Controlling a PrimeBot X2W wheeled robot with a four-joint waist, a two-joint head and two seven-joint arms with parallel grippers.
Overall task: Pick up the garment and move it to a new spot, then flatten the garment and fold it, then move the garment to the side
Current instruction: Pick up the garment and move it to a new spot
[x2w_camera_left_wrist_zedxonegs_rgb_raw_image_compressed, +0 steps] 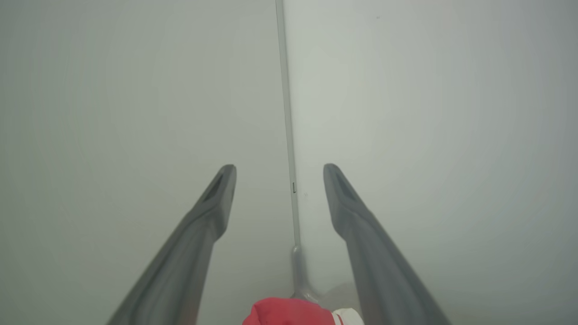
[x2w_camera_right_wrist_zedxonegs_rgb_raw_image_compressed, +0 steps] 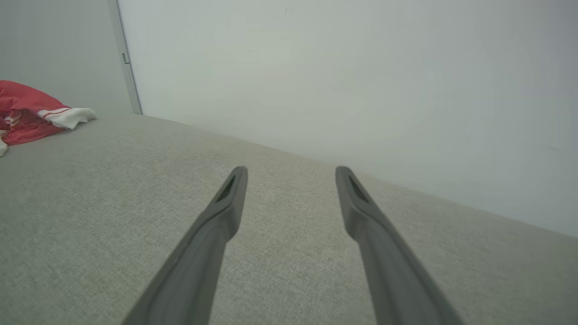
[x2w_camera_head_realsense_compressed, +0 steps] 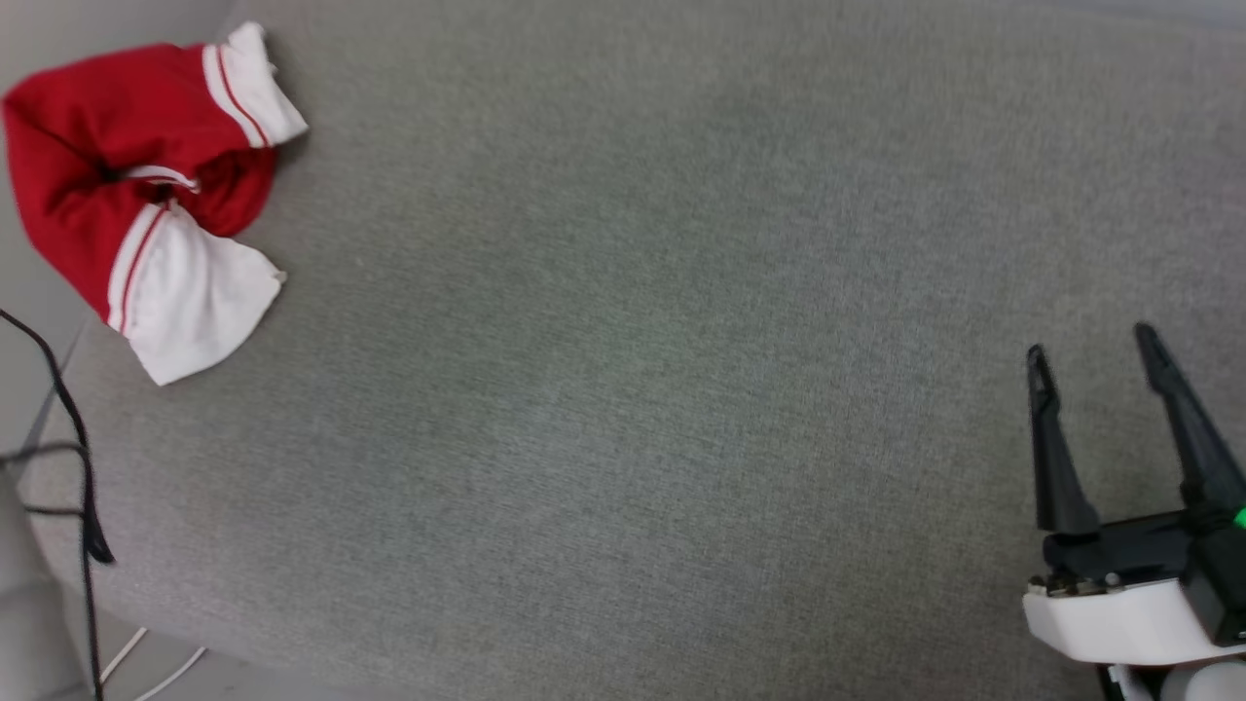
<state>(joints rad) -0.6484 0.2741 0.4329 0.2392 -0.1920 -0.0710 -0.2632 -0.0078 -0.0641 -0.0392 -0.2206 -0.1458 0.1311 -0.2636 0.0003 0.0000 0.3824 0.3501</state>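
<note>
Grey woven fabric surface [x2w_camera_head_realsense_compressed: 642, 389] against a plain pale wall [x2w_camera_right_wrist_zedxonegs_rgb_raw_image_compressed: 343, 72], black cable [x2w_camera_head_realsense_compressed: 86, 477] at its left edge.

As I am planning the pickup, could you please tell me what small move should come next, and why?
Probably lower the left gripper onto the garment: it is open, with the crumpled cloth well below its fingers, while the open right gripper sits far away.

The garment [x2w_camera_head_realsense_compressed: 78, 112] is soft matt cloth, the fabric surface [x2w_camera_head_realsense_compressed: 633, 341] rough-woven, the right tool [x2w_camera_head_realsense_compressed: 1090, 342] matt dark plastic.
</note>
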